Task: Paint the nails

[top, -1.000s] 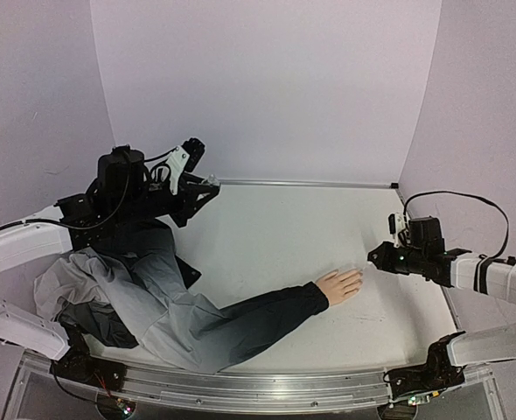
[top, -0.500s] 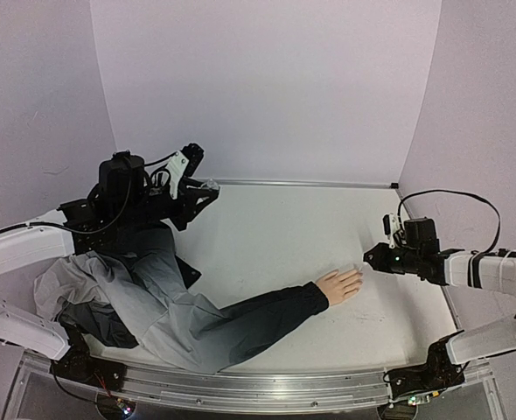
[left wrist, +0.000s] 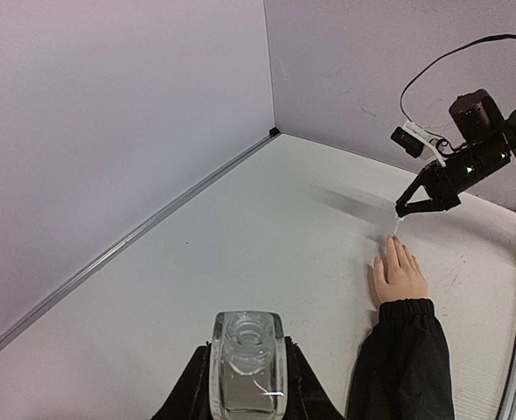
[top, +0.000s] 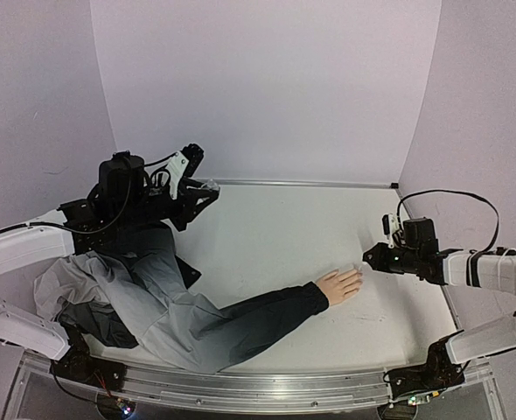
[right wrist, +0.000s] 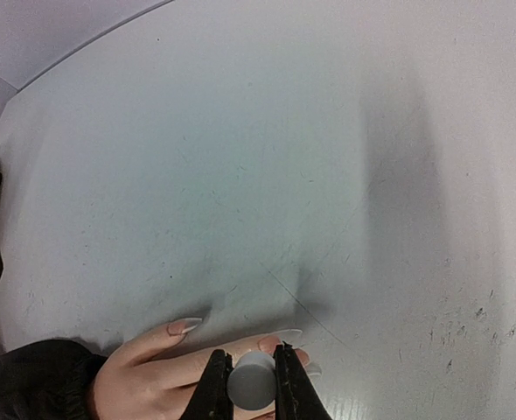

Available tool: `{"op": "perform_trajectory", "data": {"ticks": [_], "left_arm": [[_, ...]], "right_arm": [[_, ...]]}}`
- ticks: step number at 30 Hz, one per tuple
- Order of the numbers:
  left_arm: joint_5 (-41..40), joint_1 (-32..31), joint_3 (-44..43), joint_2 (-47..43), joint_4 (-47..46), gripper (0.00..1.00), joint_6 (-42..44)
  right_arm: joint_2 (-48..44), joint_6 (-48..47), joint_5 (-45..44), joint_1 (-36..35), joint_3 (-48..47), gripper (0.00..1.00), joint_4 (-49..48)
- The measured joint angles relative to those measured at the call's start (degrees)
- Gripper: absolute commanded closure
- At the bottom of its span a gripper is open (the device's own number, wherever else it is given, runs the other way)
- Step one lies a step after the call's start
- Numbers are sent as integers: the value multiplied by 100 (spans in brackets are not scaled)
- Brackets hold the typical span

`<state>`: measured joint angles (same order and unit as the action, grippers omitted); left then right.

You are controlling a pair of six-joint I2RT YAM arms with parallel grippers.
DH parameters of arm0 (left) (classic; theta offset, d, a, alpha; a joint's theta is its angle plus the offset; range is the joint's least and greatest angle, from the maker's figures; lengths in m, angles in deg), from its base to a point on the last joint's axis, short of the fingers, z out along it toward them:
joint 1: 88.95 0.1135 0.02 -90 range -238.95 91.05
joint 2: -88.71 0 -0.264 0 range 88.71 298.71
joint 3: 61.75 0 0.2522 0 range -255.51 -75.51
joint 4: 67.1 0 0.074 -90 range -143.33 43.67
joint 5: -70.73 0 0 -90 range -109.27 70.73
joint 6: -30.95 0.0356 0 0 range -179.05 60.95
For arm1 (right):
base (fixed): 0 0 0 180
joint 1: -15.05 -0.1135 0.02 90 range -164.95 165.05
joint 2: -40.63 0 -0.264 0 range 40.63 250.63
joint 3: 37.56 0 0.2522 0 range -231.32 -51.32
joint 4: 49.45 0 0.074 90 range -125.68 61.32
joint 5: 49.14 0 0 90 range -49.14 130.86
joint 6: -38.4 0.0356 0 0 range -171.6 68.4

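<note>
The pale peach mannequin hand (top: 339, 285) lies flat at the end of a dark sleeve (top: 258, 315). It also shows in the left wrist view (left wrist: 400, 273). Its nails (right wrist: 184, 326) show in the right wrist view. My right gripper (top: 369, 260) (right wrist: 250, 352) is shut on a round grey brush cap (right wrist: 251, 385), directly over the fingertips. I cannot tell whether the brush touches a nail. My left gripper (top: 207, 188) (left wrist: 247, 376) is shut on a small clear bottle (left wrist: 247, 354) with an open neck, held above the table's back left.
A grey jacket (top: 127, 289) is bunched at the left under the left arm. Lilac walls close the table at the back and sides. A metal rail (top: 258, 389) runs along the near edge. The tabletop (right wrist: 267, 157) beyond the hand is scuffed.
My right gripper has shifted slightly left, closer to the fingertips. The left arm has barely moved. The hand lies as before.
</note>
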<state>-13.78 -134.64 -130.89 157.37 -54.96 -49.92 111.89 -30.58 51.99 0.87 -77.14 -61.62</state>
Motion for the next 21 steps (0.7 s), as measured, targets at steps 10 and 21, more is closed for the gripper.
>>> {"op": "perform_trajectory", "data": {"ticks": [10, 21], "left_arm": [[39, 0, 2, 0, -2, 100, -9], [48, 0, 2, 0, 0, 100, -11]], "right_arm": [[81, 0, 0, 0, 0, 100, -76], [240, -7, 2, 0, -2, 100, -131]]}}
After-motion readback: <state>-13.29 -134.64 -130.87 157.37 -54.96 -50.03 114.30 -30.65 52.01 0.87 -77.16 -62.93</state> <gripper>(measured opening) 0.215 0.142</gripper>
